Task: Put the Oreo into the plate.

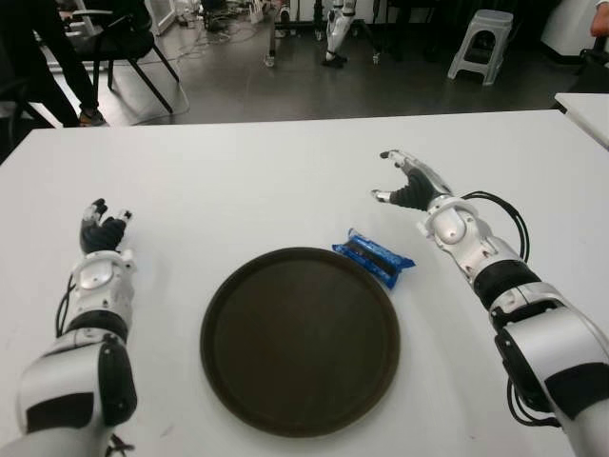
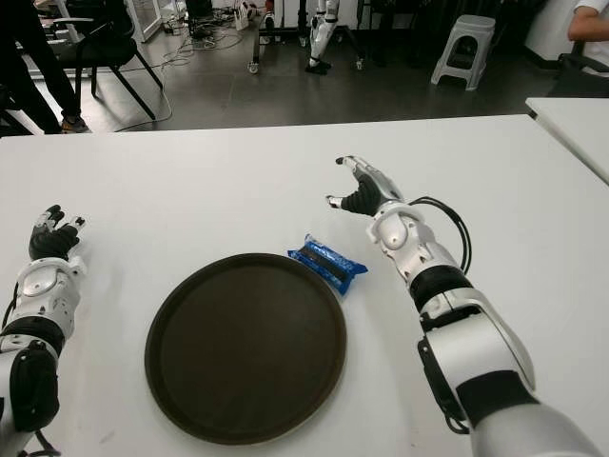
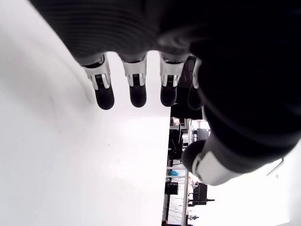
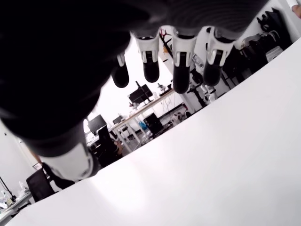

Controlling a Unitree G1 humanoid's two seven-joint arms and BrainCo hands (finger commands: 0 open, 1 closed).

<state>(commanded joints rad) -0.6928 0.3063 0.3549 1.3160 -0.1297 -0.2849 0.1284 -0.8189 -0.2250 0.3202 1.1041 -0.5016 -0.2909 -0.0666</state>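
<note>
Your right hand [image 1: 407, 187] hovers over white table [image 1: 257, 181], fingers [image 4: 181, 70] spread loose, holding nothing. Oreo pack [image 1: 373, 257] lies on table near this hand, on its wrist side and toward your left, just beside rim of dark round plate [image 1: 300, 338], not inside. Your left hand [image 1: 103, 231] shows well left of plate, fingers relaxed apart, empty.

Big white table [image 1: 285, 181] takes up most of the frame. Past its far edge there's grey floor, with a black chair [image 1: 119, 43] in the upper left, and a person's dark legs [image 1: 43, 57] next to it. A light grey plastic stool [image 1: 481, 43] sits upper right. Another white table's corner [image 1: 585, 109] pokes in at the right edge.
</note>
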